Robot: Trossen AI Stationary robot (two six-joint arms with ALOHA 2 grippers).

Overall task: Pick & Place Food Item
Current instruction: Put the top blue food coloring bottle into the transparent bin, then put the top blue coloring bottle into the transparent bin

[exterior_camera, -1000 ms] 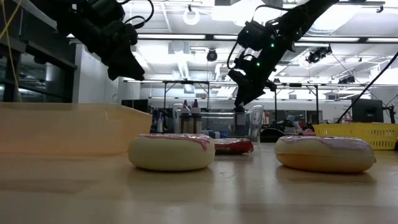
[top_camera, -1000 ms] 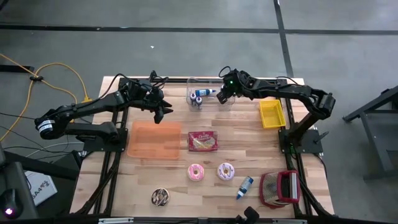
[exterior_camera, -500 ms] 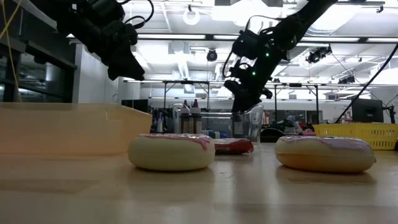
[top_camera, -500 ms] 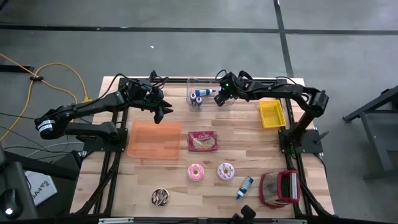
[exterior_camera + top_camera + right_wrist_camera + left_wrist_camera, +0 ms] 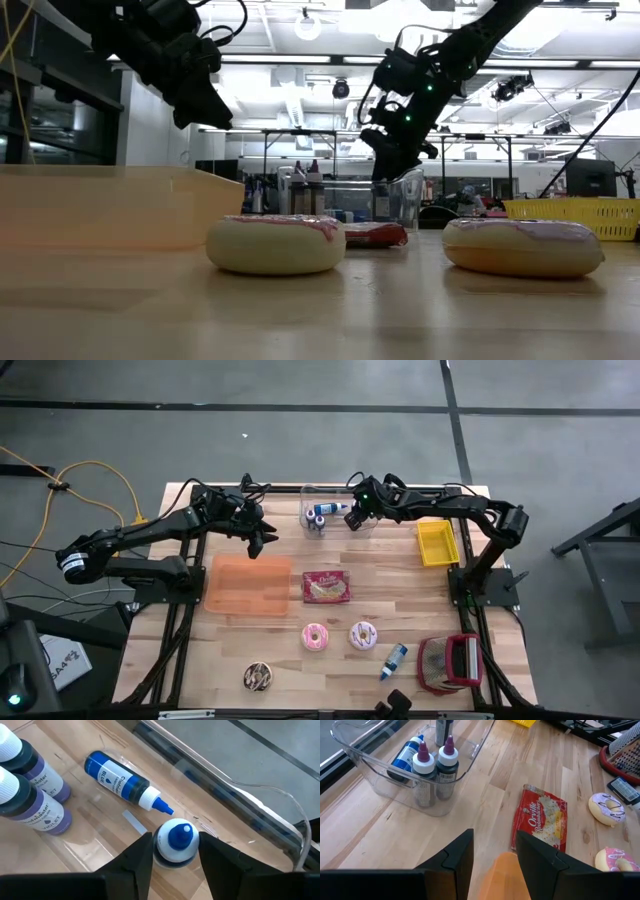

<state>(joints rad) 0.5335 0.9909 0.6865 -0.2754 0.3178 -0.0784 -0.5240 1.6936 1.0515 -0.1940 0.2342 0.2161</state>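
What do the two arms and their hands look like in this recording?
Both are black, jointed arms with loose black cables. The left arm has a white band near its base. The right arm shows a green light by its wrist. Each hand has two flat, dark, angular fingers.

Count on the table:

- Bottles: five. Four are in the clear bin (image 5: pixel 338 518) at the far edge: two violet bottles (image 5: pixel 30 795) upright, one blue bottle (image 5: pixel 120 782) lying down, and one blue-capped bottle (image 5: pixel 176 842) upright. A fifth bottle (image 5: pixel 393 660) lies near the front right.
- Pink donut (image 5: pixel 315 637): one.
- Light purple donut: one.
- Chocolate donut (image 5: pixel 257 678): one.
- Popcorn bag (image 5: pixel 327 587): one.
- Orange tray (image 5: pixel 247 586): one.
- Yellow basket (image 5: pixel 437 542): one.
- Red container (image 5: pixel 449 664): one.
- Arms (image 5: pixel 150 535): two.
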